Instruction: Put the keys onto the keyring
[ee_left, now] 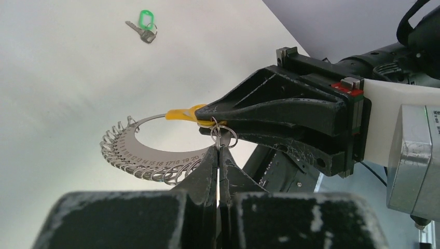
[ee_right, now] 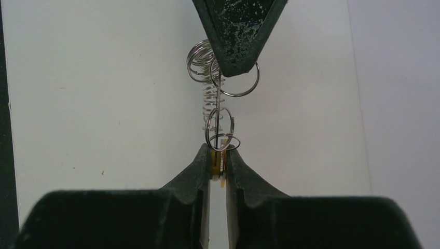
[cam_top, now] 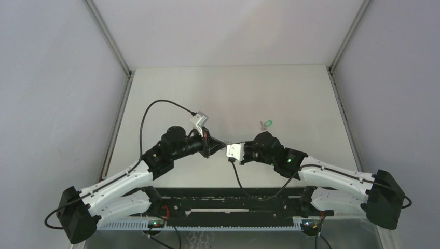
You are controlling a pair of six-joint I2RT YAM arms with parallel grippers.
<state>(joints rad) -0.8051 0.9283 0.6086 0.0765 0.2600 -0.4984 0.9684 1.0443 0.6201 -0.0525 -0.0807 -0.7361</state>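
My left gripper (ee_left: 219, 149) is shut on the edge of the keyring (ee_left: 129, 148), a flat grey numbered ring with several small wire loops on its rim, held above the table. From the right, my right gripper (ee_left: 206, 116) is opening around the keyring's yellow clasp, beside a small loop (ee_left: 224, 136). In the right wrist view the yellow clasp (ee_right: 217, 167) is between my right gripper's (ee_right: 218, 154) jaws, and the keyring (ee_right: 211, 98) hangs edge-on below the left gripper (ee_right: 236, 70). The green key (cam_top: 267, 123) lies on the table.
The green key (ee_left: 147, 23) lies on the white table (cam_top: 218, 93), behind and to the right of the two grippers that meet at mid-table. Grey walls enclose the table on the left, right and back. The arm bases and a black rail (cam_top: 228, 207) sit at the near edge.
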